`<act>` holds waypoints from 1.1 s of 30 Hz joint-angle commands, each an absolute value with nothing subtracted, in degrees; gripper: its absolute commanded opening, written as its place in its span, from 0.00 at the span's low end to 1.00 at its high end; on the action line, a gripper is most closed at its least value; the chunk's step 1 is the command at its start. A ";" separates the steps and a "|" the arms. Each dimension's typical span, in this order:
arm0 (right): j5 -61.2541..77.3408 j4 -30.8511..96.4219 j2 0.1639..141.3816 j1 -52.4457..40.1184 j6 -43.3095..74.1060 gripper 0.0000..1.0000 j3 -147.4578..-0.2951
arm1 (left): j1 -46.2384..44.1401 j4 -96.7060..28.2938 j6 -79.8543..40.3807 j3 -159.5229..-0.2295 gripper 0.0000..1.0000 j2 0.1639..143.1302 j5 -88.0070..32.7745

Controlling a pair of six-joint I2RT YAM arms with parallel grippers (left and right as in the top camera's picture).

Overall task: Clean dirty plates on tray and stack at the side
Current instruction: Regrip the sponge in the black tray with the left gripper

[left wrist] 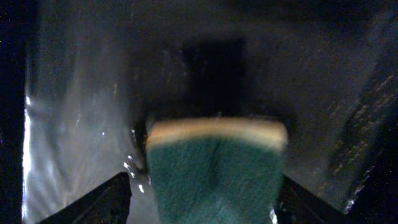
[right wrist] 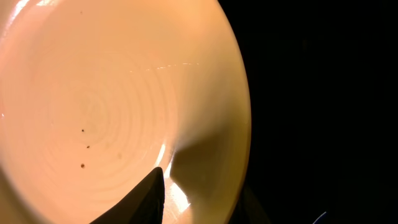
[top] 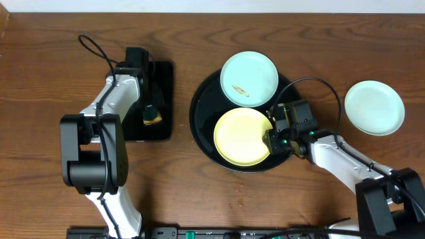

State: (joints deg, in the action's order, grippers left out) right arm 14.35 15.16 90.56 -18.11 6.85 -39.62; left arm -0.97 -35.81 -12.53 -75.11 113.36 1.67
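The right gripper (top: pixel 272 133) stands open around the right rim of the yellow plate (top: pixel 242 136), with one finger (right wrist: pixel 140 199) lying on its inner face. This plate lies in the round tray (top: pixel 198 123), directly left of the gripper, and carries a few dark specks. Just beyond it in the tray, a smeared blue plate (top: pixel 249 78) waits. The left gripper (top: pixel 149 109) stands over the sponge (top: pixel 152 118) on the small tray (top: pixel 163 73). The sponge sits between its fingers, but I cannot tell if they press it. I judge the sponge must travel right, across bare table, to the yellow plate. A clean blue plate (top: pixel 374 107) lies on the table, well right of the round tray.
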 commanded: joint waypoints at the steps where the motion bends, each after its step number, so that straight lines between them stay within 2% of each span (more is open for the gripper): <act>1: 14.87 15.38 91.05 -17.61 5.93 0.35 -39.66 | -1.06 -38.37 -15.38 -74.30 0.50 113.12 1.96; 2: 14.87 15.35 91.05 -17.61 5.96 0.35 -39.66 | -1.10 -38.11 -15.33 -73.71 0.26 113.19 1.98; 3: 14.87 15.27 91.05 -17.61 5.93 0.36 -39.66 | -1.10 -36.95 -15.29 -72.82 0.12 113.19 2.00; 5: 14.87 15.20 91.05 -17.61 5.93 0.36 -39.66 | -1.06 -34.09 -15.03 -71.46 0.08 113.19 2.02; 6: 14.87 15.22 91.05 -17.61 5.93 0.36 -39.66 | -1.04 -32.95 -14.50 -71.09 0.16 113.19 2.02; 8: 14.87 15.42 91.05 -17.61 5.93 0.36 -39.66 | -0.97 -32.49 -14.00 -71.02 0.64 113.19 2.02; 9: 14.87 15.49 91.05 -17.61 5.93 0.36 -39.66 | -0.97 -33.04 -14.22 -71.02 0.71 113.19 1.98; 12: 14.87 15.57 91.05 -17.61 5.93 0.36 -39.66 | -1.06 -37.36 -17.47 -71.02 0.71 113.19 1.98; 13: 14.87 15.53 91.05 -17.61 5.93 0.36 -39.66 | -1.06 -39.70 -18.48 -71.02 0.61 113.19 1.96; 14: 14.87 15.46 91.05 -17.61 5.93 0.36 -39.66 | -1.06 -41.43 -19.05 -70.98 0.47 113.19 1.96; 15: 14.87 15.40 91.05 -17.61 5.93 0.36 -39.66 | -1.06 -42.37 -19.20 -70.76 0.28 113.19 1.96; 16: 14.87 15.35 91.05 -17.61 5.96 0.36 -39.66 | -1.06 -42.48 -19.18 -70.30 0.13 113.19 1.96; 17: 14.87 15.20 91.05 -17.61 5.93 0.36 -39.66 | -1.06 -42.00 -19.14 -69.71 0.10 113.19 2.00; 18: 14.87 15.16 91.05 -17.61 5.93 0.36 -39.66 | -1.04 -41.04 -18.70 -69.04 0.11 113.19 2.02; 19: 14.85 15.18 91.05 -17.61 5.93 0.36 -39.66 | -1.04 -39.72 -17.69 -68.34 0.22 113.19 2.02; 21: 14.85 15.18 91.05 -17.58 5.93 0.43 -39.66 | -1.04 -38.04 -16.49 -67.99 0.57 113.19 2.02; 22: 14.81 15.11 91.05 -17.58 5.91 0.48 -39.66 | -1.04 -37.10 -15.86 -67.99 0.65 113.16 2.02; 25: 13.98 14.22 91.09 -17.58 5.93 0.49 -39.64 | -1.04 -34.02 -13.30 -68.18 0.65 113.14 2.00; 26: 12.95 13.98 91.09 -17.61 5.96 0.49 -39.64 | -1.04 -32.69 -12.40 -68.18 0.62 113.14 2.00; 27: 11.99 13.87 91.09 -17.61 6.22 0.47 -39.64 | -1.04 -31.77 -12.01 -68.18 0.57 113.14 2.00; 29: 11.14 13.91 91.09 -17.61 7.07 0.43 -39.64 | -1.04 -30.74 -12.03 -68.16 0.40 113.14 2.00; 30: 11.18 13.93 91.09 -17.61 7.27 0.37 -39.64 | -1.04 -30.70 -12.03 -68.16 0.32 113.14 2.00; 31: 11.18 13.93 91.09 -17.65 7.29 0.28 -39.64 | -1.04 -30.72 -12.05 -68.12 0.26 113.14 2.00; 33: 11.14 13.93 91.09 -17.89 7.57 0.01 -39.64 | -1.06 -30.72 -12.05 -67.79 0.19 113.14 2.00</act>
